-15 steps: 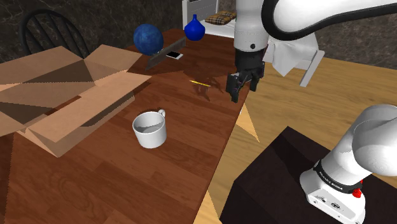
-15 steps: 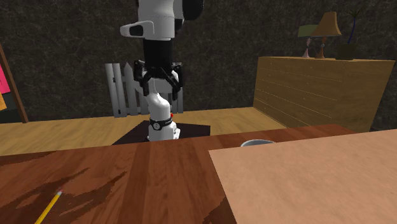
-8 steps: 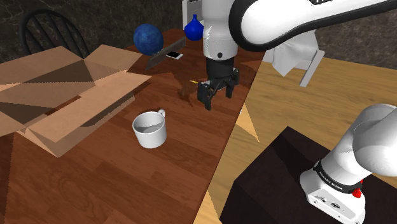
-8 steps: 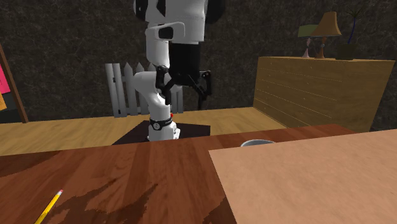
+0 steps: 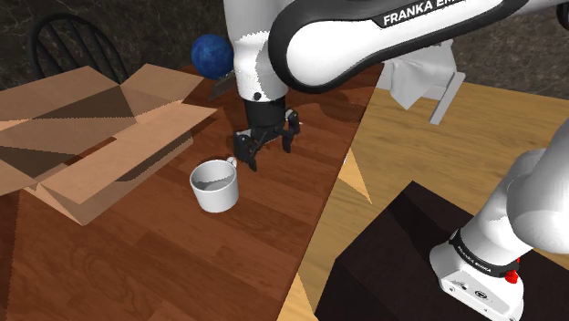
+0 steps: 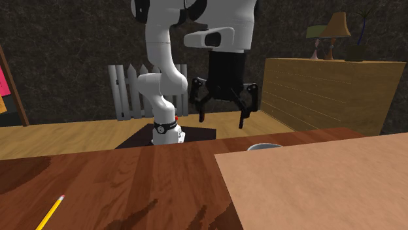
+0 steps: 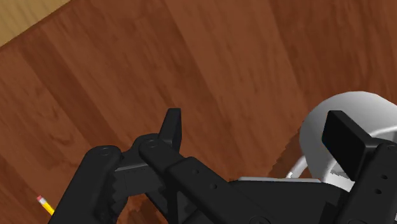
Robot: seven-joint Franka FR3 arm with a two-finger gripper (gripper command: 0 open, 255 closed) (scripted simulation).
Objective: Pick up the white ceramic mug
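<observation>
Lying open at the shoulder view's left, a cardboard box (image 5: 91,137) rests on the brown wooden table (image 5: 182,264). Just to its right stands the white mug (image 5: 215,186), upright with its long axis vertical and its mouth facing up. Its handle (image 5: 232,162) points up and to the right in that view, toward the gripper (image 5: 268,155). The gripper hangs over the table just beyond the handle, fingers spread wide and clasping nothing. Further right, the white arm bears the black letters "FRANKA E", cut off by the frame's edge.

In the second exterior view a yellow pencil (image 6: 50,212) lies at the left. The gripper (image 6: 222,121) hangs above the mug's rim (image 6: 265,147), which peeks over a box flap.

In the wrist view the mug (image 7: 362,105) sits behind one finger.
</observation>
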